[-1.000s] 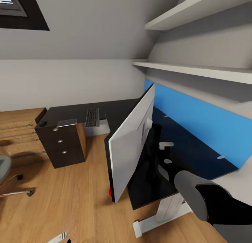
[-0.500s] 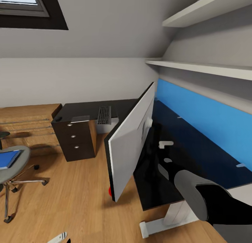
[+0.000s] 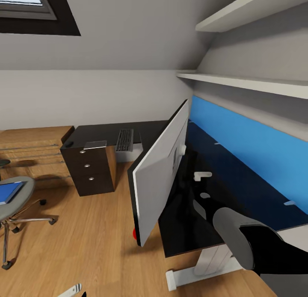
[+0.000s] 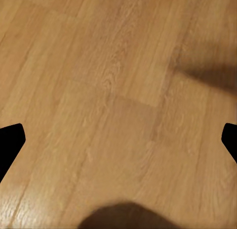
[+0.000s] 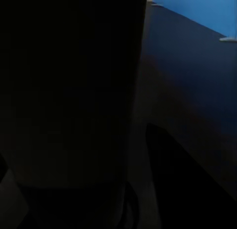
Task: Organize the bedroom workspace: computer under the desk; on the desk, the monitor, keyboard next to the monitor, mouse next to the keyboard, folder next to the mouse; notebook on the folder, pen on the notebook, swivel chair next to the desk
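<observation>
The left gripper (image 4: pixel 118 140) hangs wide open over bare floor. The right arm reaches behind the monitor (image 3: pixel 160 177) at frame centre; its gripper's state I cannot tell. The tilted monitor overhangs the tabletop (image 3: pixel 222 181).

- The table (image 3: pixel 222 177) top is showing glossy black, mirroring its smooth matt blue back panel (image 3: pixel 252 153)
- The floor (image 4: pixel 118 90) is showing light wood grain with a soft sheen
- The monitor (image 3: pixel 160 181) back is looking like smooth matt white plastic
- The swivel chair (image 3: pixel 19 198) is showing grey cloth on shiny chrome legs
- The drawer unit (image 3: pixel 92 170) is looking like dark wood with round metal knobs
</observation>
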You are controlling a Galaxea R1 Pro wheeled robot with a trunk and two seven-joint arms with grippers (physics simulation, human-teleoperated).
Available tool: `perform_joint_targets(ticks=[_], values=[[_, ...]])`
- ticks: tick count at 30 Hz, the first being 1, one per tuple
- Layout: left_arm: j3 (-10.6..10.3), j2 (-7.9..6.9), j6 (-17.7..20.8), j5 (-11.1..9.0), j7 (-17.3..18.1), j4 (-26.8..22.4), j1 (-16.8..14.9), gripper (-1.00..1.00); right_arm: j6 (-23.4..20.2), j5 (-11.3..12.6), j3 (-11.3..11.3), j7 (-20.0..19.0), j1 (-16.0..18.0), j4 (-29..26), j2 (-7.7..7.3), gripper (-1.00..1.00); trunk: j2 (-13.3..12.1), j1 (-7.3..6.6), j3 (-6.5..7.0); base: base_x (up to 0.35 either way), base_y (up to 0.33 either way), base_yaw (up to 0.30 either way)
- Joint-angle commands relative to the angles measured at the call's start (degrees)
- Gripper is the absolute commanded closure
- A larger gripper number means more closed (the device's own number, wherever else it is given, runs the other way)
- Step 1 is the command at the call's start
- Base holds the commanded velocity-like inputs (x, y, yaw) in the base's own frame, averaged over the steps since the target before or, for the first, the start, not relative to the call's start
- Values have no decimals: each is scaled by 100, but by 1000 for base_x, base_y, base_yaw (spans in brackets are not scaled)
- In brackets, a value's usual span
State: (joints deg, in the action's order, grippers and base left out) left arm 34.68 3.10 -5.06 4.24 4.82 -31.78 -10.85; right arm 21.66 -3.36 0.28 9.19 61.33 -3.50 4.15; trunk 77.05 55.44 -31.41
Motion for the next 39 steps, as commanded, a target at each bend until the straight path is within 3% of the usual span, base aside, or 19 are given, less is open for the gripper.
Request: perform_joint_targets(ticks=[1, 20, 32, 39], values=[[47, 7, -13, 42, 45, -4, -5, -100, 32, 90, 177, 57, 2, 218, -2, 100, 2, 0, -7, 0, -8, 0], [47, 7, -13, 41, 42, -4, -5, -100, 32, 90, 180, 57, 2, 218, -2, 100, 2, 0, -7, 0, -95, 0], [47, 4, -13, 39, 44, -4, -5, -100, 32, 88, 182, 57, 2, 218, -2, 100, 2, 0, -7, 0, -242, 0], [47, -1, -13, 36, 46, -4, -5, -100, 32, 82, 183, 57, 2, 217, -2, 100, 2, 0, -7, 0, -63, 40]])
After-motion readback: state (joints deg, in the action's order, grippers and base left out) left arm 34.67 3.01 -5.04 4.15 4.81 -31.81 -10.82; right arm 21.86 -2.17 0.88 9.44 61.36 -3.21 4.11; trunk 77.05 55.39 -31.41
